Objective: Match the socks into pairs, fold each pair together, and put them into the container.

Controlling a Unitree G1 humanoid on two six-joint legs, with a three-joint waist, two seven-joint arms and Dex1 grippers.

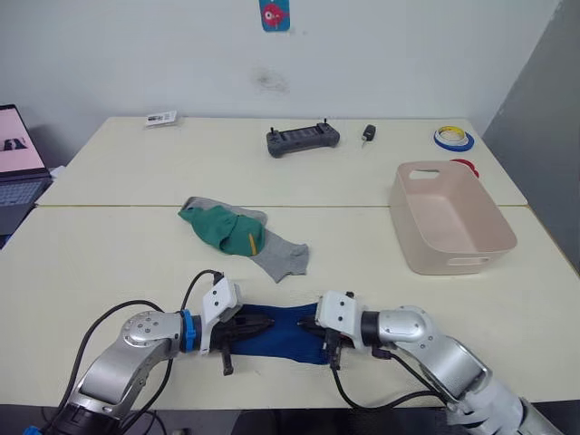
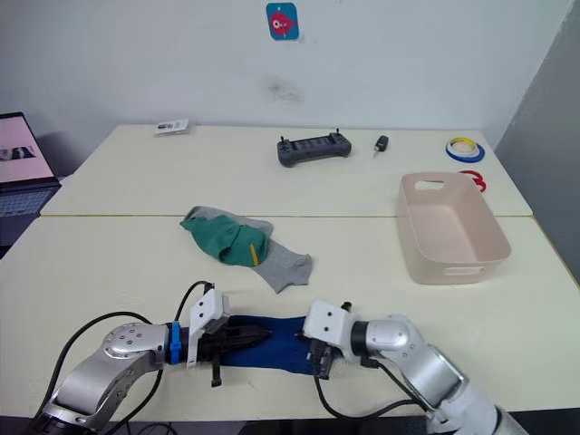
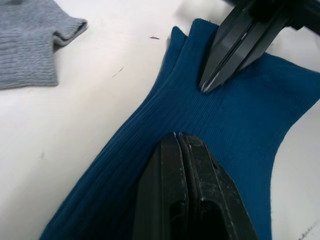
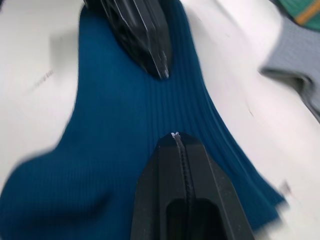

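Observation:
A dark blue sock (image 1: 288, 335) lies flat near the table's front edge, its ribbed face seen from above in the left wrist view (image 3: 170, 65). My left gripper (image 1: 268, 322) is shut, its tips resting on the sock's left part (image 3: 176, 136). My right gripper (image 1: 306, 326) faces it from the right, also shut, with its tips on the sock (image 4: 175, 135). Further back lies a green sock (image 1: 225, 230) with a yellow mark on top of grey socks (image 1: 283, 257). The pink-beige container (image 1: 497, 217) stands at the right.
At the back of the table are a black controller (image 1: 303, 139), a small black key fob (image 1: 368, 134), a tape roll (image 1: 453, 138) and a white card (image 1: 161, 118). A laptop (image 1: 18, 172) sits beyond the left edge. A seam (image 1: 109, 206) joins two tabletops.

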